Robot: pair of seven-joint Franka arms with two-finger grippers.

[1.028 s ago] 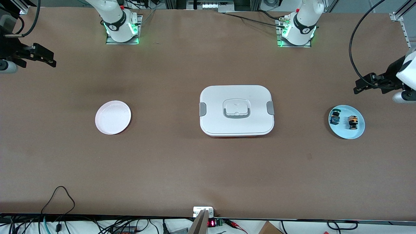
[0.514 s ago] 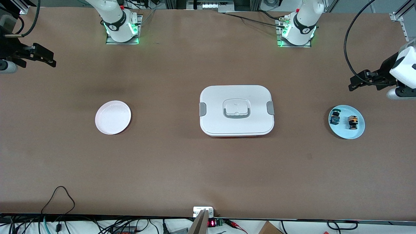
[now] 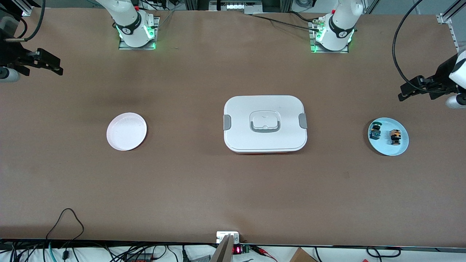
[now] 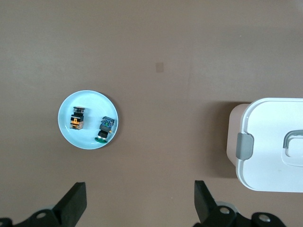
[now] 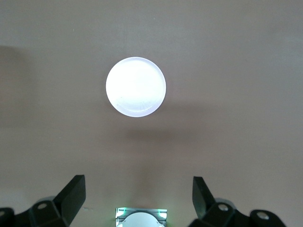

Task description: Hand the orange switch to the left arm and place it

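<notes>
Switch [image 3: 395, 136], black with orange bands, lies on its side on the blue plate [image 3: 388, 150] at the left arm's end of the table, just beside a green-topped part [image 3: 375, 131] that must not be mistaken for it; the two are close but look apart in the left wrist view. It looks tiny, rigid and light, a hard plastic body (probably smooth, so it may roll or skid on the glossy plate if nudged). By my reckoning the best hold is across the short black body, fingers closing on its flat sides rather than on the rounded cap, and coming down from straight above so the neighbour is not knocked. A light squeeze should do, since nothing about it looks fragile, yet a part this small can twist out of a loose pinch. The left gripper [image 3: 410, 90] hangs in the air over bare table near the plate, toward the bases from it, with its fingers [image 4: 73, 202] spread wide and nothing between them. The right gripper [image 3: 51, 64] waits over the right arm's end of the table, also wide open and empty, with the white plate [image 3: 126, 131] below its camera. The box [image 3: 265, 123] sits closed in the middle of the table, between the two plates, so any handover has to pass above or around it.
</notes>
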